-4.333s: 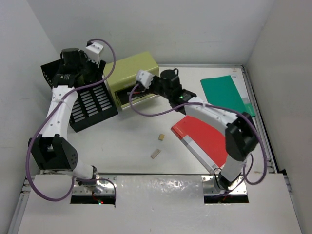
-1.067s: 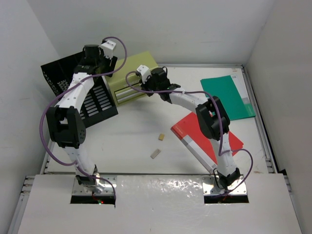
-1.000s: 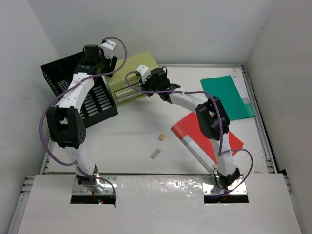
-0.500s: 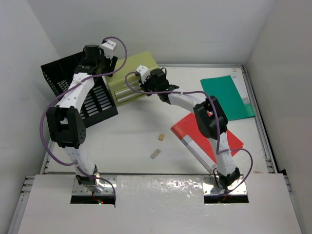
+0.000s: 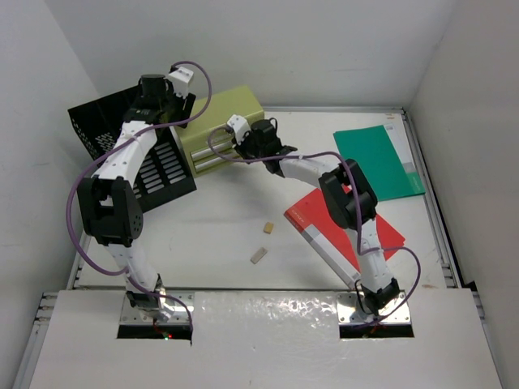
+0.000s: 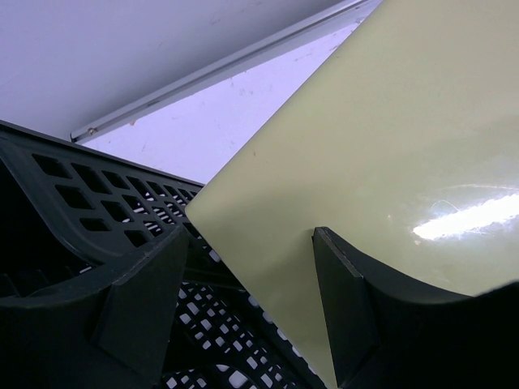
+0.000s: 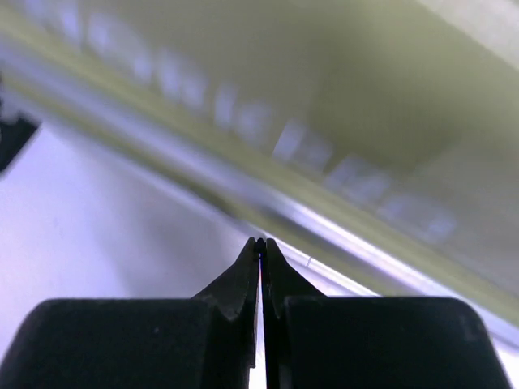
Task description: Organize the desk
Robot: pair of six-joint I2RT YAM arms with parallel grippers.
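Closing drawer box (image 5: pixel 215 117), seemingly: right gripper (image 7: pixel 261 243) pinched together, box front just ahead; left gripper (image 6: pixel 243 304) spread astride box corner. Next: straight push, left bracing.

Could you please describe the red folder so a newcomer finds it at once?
On the white desk, look at the right half. The red folder lies there, partly under the right arm. Like the green folder farther back, it has a pale strip along one edge.

On the desk (image 5: pixel 219 235) the left arm (image 5: pixel 122 154) overhangs a black crate (image 5: pixel 158 174), the right arm (image 5: pixel 304 168) reaches an olive box (image 5: pixel 219 117).
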